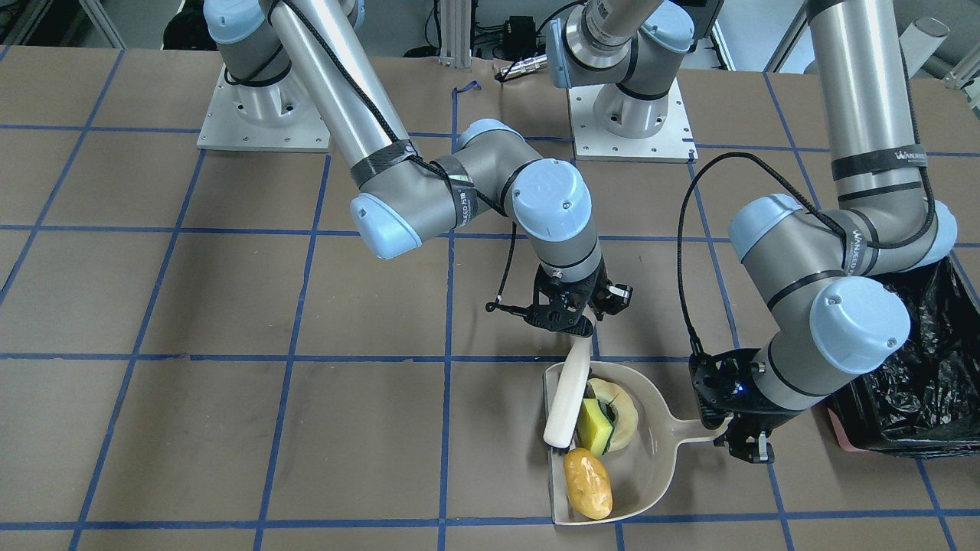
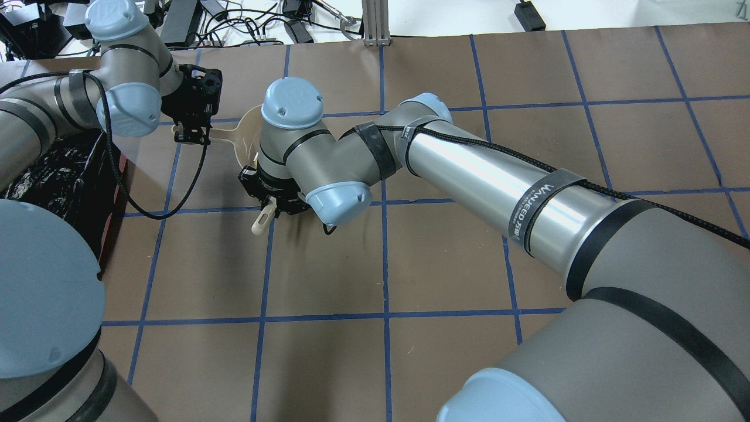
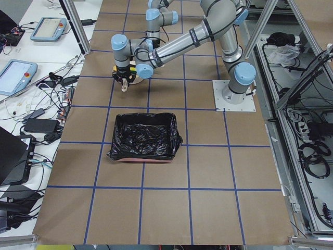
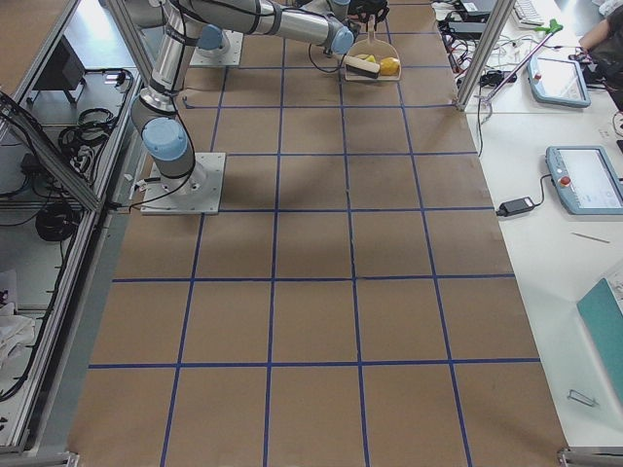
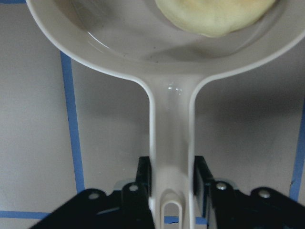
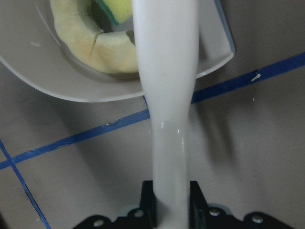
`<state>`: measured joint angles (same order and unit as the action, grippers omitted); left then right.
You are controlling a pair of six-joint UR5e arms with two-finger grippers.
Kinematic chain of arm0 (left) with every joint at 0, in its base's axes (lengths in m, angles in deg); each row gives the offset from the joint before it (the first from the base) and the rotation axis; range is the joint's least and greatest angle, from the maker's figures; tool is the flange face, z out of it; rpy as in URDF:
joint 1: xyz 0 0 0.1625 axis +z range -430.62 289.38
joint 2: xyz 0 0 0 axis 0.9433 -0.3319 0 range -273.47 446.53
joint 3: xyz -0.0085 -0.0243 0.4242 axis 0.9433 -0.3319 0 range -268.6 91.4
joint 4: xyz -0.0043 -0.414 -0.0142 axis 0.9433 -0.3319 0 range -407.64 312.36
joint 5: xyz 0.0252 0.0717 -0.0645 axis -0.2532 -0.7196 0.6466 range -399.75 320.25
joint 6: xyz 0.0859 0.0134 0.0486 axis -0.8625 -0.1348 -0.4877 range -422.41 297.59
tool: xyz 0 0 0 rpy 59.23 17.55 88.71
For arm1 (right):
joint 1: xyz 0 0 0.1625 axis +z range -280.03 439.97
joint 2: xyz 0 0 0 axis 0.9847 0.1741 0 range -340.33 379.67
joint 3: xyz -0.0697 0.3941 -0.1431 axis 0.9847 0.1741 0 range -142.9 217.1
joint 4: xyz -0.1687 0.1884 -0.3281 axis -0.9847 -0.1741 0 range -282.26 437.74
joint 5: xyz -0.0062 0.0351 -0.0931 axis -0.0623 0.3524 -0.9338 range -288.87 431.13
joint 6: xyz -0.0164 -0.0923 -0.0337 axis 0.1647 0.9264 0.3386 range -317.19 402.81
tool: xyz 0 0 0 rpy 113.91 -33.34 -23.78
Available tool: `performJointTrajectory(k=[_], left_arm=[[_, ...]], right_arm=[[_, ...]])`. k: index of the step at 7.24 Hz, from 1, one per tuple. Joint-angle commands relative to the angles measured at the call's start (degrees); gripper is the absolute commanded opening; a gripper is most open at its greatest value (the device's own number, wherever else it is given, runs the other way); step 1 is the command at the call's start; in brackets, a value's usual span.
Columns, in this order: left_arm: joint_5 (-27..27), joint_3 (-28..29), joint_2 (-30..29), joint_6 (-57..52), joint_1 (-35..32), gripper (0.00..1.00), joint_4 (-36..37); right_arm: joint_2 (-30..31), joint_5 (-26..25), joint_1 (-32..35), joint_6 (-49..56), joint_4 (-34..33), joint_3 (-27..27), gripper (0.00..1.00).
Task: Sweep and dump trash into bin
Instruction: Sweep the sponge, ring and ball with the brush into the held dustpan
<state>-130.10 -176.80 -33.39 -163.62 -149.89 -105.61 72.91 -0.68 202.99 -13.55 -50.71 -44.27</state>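
The trash lies in the beige dustpan (image 1: 651, 451): a golden-brown potato-like lump (image 1: 588, 482), a yellow-green sponge block (image 1: 593, 427) and a pale ring slice (image 1: 626, 417). My left gripper (image 1: 739, 436) is shut on the dustpan's handle (image 5: 171, 133), with the pan held up above the table. My right gripper (image 1: 576, 325) is shut on a white brush (image 1: 568, 394), whose head rests at the pan's open edge beside the sponge. The right wrist view shows the brush handle (image 6: 167, 95) over the ring slice (image 6: 90, 43). The bin (image 1: 919, 367), lined with a black bag, stands just beyond my left arm.
The brown table has a blue tape grid (image 1: 306, 356). In the exterior left view the bin (image 3: 144, 136) sits open, a short way from the dustpan. The two arm bases (image 1: 628, 115) stand at the far side. Monitors and cables lie off the table's edge.
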Motion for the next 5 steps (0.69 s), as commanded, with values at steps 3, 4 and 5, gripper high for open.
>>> performJointTrajectory(k=[3,4,5], left_arm=[[0.1,-0.1,-0.1,-0.1,0.0,0.08,0.0],[0.4,-0.3,0.0,-0.3,0.0,0.08,0.0],[0.9,-0.5,0.0,-0.5,0.1,0.08,0.0]], right_arm=[[2.8,-8.9,-0.9,7.5,8.9,3.0,0.01],[3.3,-10.2,-1.1,9.8,9.0,3.0,0.01],[3.7,-11.4,-1.1,10.3,10.2,2.9,0.01]])
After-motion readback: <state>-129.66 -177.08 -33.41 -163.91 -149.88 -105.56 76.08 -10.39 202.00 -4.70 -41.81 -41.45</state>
